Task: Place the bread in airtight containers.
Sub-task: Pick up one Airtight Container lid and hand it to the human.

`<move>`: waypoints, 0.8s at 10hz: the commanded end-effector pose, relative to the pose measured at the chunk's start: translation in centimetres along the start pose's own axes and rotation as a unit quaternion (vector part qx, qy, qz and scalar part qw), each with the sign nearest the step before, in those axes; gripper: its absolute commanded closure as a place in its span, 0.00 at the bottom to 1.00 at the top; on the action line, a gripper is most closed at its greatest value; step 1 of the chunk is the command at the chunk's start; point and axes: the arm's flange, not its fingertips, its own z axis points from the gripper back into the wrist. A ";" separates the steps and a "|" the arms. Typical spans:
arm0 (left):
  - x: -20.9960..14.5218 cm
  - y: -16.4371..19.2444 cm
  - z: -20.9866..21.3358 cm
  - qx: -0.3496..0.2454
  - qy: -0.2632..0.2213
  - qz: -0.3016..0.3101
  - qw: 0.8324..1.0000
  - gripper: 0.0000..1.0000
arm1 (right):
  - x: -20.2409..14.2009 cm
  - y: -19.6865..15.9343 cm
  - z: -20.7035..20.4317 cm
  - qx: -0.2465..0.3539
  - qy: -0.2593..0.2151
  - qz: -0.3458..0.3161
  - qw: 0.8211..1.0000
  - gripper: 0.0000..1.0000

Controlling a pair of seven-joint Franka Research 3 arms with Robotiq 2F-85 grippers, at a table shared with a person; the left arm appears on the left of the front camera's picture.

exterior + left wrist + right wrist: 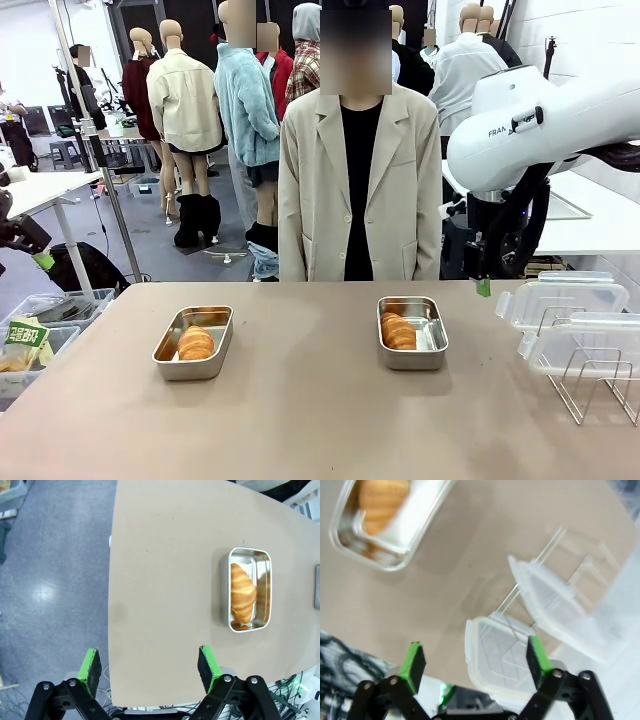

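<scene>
Bread is sitting one roll to each of the two containers, neither lidded, so I am judging the step in hand to be fetching a lid. Noting that the right gripper is hanging released and empty, fingers spread wide, high over the table to the left of the nearer lid. The second lid is leaning just beyond that one on the wire rack. Noting that the left gripper is likewise released, holding nothing, with its container well ahead of the fingers.

To do this well, I am planning to pinch the nearer lid at one rim only, lift straight out so the second lid is not dragging along, then carry it flat.

Right wrist view is giving the lid-to-finger alignment, though blurred. Front view is not resolving that, but is showing both containers and the person standing across the table. Left wrist view is showing the roll lying against one long wall.
</scene>
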 end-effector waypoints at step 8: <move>-0.1 0.1 0.1 0.000 -0.004 0.002 1.000 0.00 | -9.9 -1.8 -0.8 0.011 0.030 0.184 0.982 0.00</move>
